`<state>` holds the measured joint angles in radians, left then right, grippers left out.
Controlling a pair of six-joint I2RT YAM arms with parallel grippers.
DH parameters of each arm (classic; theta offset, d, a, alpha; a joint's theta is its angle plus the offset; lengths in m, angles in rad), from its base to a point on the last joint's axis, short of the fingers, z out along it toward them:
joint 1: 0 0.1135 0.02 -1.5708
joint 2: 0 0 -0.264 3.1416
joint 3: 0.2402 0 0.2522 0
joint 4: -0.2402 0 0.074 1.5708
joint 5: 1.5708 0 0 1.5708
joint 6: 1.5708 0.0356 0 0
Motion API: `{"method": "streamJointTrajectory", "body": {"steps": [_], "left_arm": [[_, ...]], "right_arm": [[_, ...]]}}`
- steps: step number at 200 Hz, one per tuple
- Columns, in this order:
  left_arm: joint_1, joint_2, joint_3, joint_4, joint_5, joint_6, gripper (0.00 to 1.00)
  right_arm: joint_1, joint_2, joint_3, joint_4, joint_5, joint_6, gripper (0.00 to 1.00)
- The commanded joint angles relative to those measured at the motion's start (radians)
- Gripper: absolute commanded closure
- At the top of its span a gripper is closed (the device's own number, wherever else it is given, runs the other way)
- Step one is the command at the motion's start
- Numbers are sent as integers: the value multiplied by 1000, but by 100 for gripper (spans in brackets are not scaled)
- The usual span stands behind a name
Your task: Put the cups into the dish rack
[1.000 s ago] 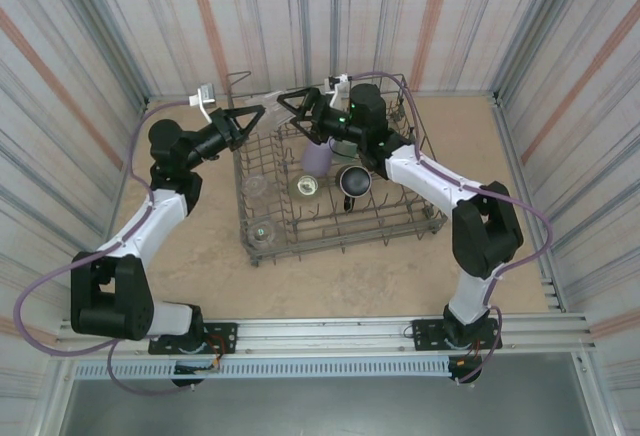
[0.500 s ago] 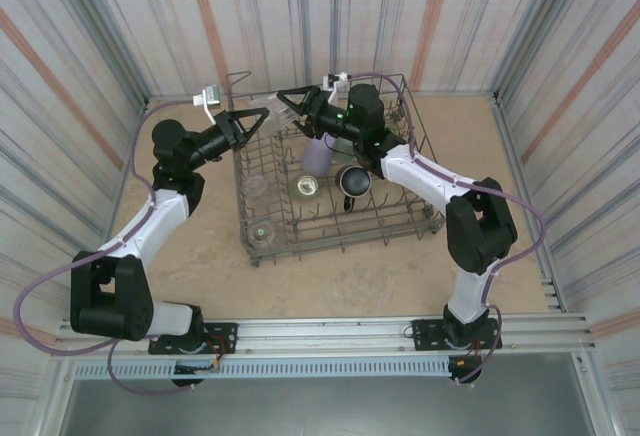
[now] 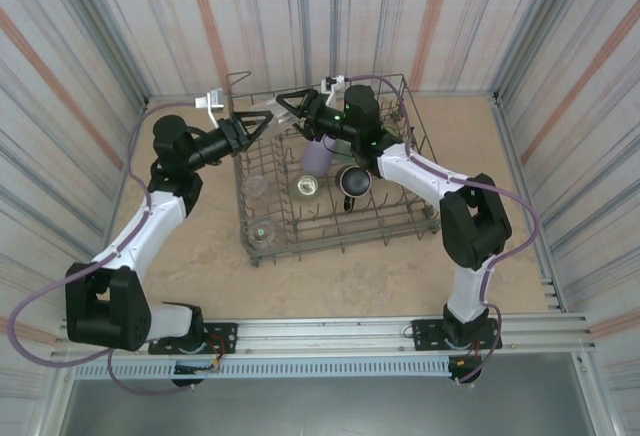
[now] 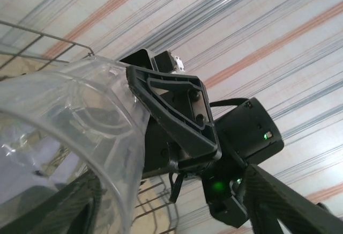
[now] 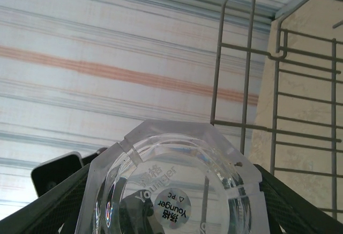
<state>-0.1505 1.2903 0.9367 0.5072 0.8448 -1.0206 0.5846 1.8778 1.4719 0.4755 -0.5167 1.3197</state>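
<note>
Dish rack (image 3: pixel 350 239) is set mid-table, slightly askew. Inside, nr-left corner: clear tumbler (image 3: pixel 263 228) seen among tines. Mid rack: yellow-green cup (image 3: pixel 305 187) and dark cup (image 3: pixel 352 181) side by side, w/ lavender cup (image 3: pixel 316 156) just behind them. Over far-left corner of rack, both grippers are brought tip to tip. R gripper (image 3: pixel 288 113) is closed on a clear cup (image 5: pixel 171 191), held by its faceted base, off the rack. L gripper (image 3: pixel 260 124) is seen w/ jaws spread wide, just beside that cup's rim; contact can't be told.
</note>
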Motion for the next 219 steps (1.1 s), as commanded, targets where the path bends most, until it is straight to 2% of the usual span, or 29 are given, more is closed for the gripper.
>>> {"method": "streamJointTrajectory", "body": {"steps": [1,8,54,86,129,171,219], "left_arm": [[40,-57,58,-128,0,54,7],[53,-67,65,-147,9,58,1],[122,-167,113,-511,-59,252,1],[194,-219,119,-747,-133,357,1],[303,-252,60,-817,-111,405,1],[339,-242,70,-894,-118,471,1],[347,-229,45,-886,-122,470,1]], "right_arm": [[-25,16,74,-37,-1,-94,65],[-28,21,89,-67,4,-129,65],[-21,71,245,-378,104,-476,66],[36,117,355,-570,272,-754,66],[115,208,495,-689,466,-1013,63],[163,264,514,-663,537,-1131,63],[178,334,548,-634,538,-1160,63]]}}
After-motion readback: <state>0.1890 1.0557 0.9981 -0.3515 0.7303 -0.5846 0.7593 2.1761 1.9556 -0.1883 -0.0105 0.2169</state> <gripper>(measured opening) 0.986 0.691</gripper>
